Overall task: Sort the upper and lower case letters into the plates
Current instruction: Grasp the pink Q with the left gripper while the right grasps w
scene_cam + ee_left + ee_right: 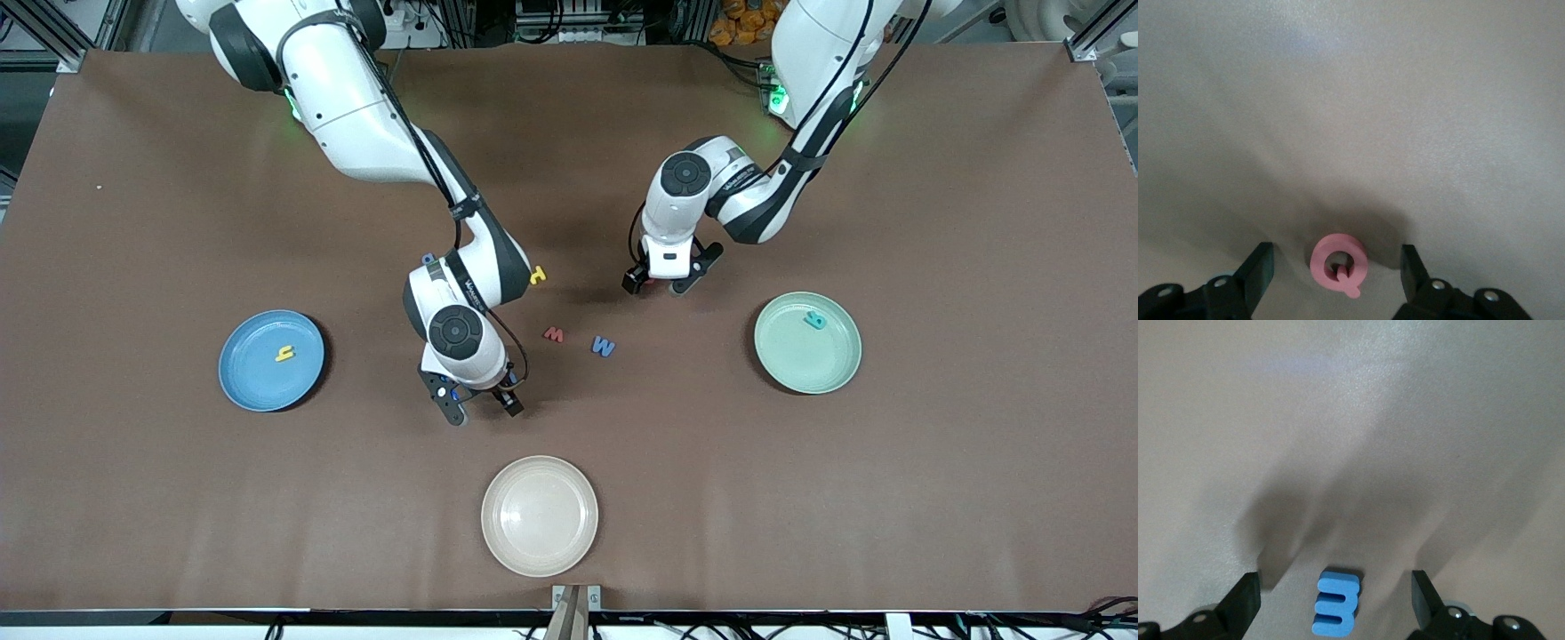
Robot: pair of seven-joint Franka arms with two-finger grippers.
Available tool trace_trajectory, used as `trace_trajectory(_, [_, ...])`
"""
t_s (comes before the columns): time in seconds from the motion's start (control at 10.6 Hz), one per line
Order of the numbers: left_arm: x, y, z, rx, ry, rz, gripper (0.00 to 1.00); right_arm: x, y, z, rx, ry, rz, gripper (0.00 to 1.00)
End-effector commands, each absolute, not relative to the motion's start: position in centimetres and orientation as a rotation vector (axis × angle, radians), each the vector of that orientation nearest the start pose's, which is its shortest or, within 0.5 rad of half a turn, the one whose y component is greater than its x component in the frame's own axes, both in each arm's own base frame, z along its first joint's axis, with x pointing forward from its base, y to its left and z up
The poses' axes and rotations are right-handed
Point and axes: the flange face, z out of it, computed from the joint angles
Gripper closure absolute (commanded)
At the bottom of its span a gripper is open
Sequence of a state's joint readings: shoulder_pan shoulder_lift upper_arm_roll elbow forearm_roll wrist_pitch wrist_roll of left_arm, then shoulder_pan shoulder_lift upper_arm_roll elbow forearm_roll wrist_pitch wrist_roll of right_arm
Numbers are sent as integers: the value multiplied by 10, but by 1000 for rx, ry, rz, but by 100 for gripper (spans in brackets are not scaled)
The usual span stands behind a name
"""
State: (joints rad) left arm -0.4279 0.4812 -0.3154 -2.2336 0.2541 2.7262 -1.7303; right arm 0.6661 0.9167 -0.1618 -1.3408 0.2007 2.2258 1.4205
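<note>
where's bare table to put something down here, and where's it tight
Bare brown table runs wide outside the blue plate and the mint plate, and to either side of the cream plate. The middle is crowded: left gripper open around a pink Q, right gripper open around a blue letter, with red, blue and yellow letters between.

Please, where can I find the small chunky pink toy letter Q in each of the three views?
Front view: the small chunky pink toy letter Q is almost hidden under the left gripper; only a reddish sliver shows.
Left wrist view: it lies on the table between the open gripper's black fingers, untouched.
Right wrist view: not in it.
Shared landmark: the left gripper, standing around the letter.
</note>
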Motion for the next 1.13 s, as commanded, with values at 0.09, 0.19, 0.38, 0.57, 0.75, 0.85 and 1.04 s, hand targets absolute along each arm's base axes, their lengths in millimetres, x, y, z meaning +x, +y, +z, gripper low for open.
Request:
trace_trajectory(0.09, [389, -383, 166, -2962, -1249, 9, 37, 627, 387, 182, -2751, 1507, 53, 0])
trace_trajectory(0.19, [389, -384, 166, -2963, -1247, 10, 43, 627, 387, 182, -2751, 1507, 53, 0])
trace_trajectory(0.38, [390, -382, 166, -2961, -1251, 9, 53, 627, 387, 183, -2750, 1507, 53, 0])
trace_trajectory(0.57, [390, -382, 166, -2961, -1251, 10, 59, 625, 391, 183, -2747, 1510, 53, 64])
trace_trajectory(0.75, [390, -382, 166, -2960, -1253, 8, 62, 621, 400, 186, -2745, 1501, 46, 100])
trace_trajectory(0.85, [394, -379, 170, -2966, -1245, -1, 62, 620, 401, 190, -2750, 1486, 42, 100])
trace_trajectory(1.04, [399, -378, 179, -2965, -1242, -19, 62, 620, 404, 196, -2758, 1461, 32, 100])
